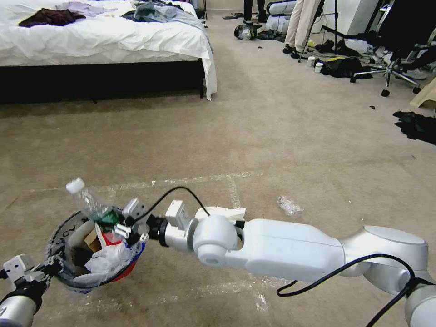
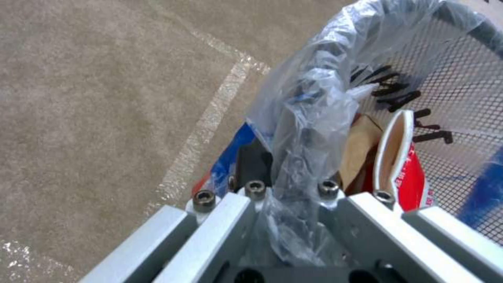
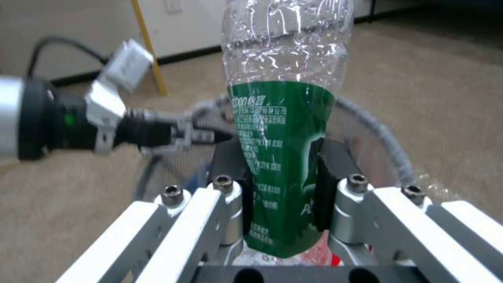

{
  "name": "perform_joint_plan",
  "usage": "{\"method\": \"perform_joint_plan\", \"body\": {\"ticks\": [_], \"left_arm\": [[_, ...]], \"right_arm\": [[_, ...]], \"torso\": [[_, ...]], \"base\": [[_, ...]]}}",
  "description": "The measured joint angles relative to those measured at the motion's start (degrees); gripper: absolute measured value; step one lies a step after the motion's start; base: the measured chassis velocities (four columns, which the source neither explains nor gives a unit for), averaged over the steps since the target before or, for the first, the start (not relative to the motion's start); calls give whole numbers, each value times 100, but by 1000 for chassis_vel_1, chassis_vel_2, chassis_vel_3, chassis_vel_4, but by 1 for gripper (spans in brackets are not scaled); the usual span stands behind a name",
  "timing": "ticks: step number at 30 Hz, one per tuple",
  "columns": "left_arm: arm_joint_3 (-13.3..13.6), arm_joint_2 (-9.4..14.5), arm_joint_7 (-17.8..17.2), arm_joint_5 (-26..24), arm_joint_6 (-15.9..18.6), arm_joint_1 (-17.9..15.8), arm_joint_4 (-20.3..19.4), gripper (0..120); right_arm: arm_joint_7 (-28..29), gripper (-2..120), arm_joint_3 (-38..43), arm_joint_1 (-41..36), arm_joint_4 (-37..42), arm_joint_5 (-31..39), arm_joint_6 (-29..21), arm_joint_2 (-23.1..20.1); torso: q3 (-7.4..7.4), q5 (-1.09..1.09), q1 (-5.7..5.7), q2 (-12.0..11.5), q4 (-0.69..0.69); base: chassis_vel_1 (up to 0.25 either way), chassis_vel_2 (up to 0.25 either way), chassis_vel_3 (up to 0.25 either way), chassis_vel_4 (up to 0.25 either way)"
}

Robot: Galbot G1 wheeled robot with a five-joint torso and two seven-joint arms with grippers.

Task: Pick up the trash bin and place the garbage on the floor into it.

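Right gripper (image 3: 283, 188) clamped on the green-labelled plastic bottle (image 1: 88, 200), held tilted over the trash bin (image 1: 61, 236) at near left. Left gripper (image 2: 290, 196) pinched on the bin's rim and bag liner (image 2: 314, 118), bin lifted above the carpet (image 1: 272, 136). Inside: wrappers, paper bag, white wad. Clear wrap (image 1: 289, 206) lying on the floor, right of centre.

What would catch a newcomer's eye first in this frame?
First, the clear bottle with a green label, clamped in the right claw and sticking up over the bin. The bin sits low on the robot's left, stuffed with wrappers and paper, its rim and bag gripped by the left claw. Past the right arm, a clear wrap lies on the taped carpet.
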Motion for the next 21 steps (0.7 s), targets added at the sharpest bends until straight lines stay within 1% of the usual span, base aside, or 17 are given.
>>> {"method": "perform_joint_plan", "body": {"ticks": [9, 21], "left_arm": [[3, -18, 21, -7, -3, 49, -31, 1], [10, -39, 30, -2, -11, 54, -38, 1]], "right_arm": [[-4, 20, -184, -96, -691, -332, 261, 431], [29, 20, -261, -197, -1097, -487, 399, 652]], "torso": [[0, 0, 0, 0, 0], [0, 0, 0, 0, 0]], "base": [[0, 0, 0, 0], [0, 0, 0, 0]]}}
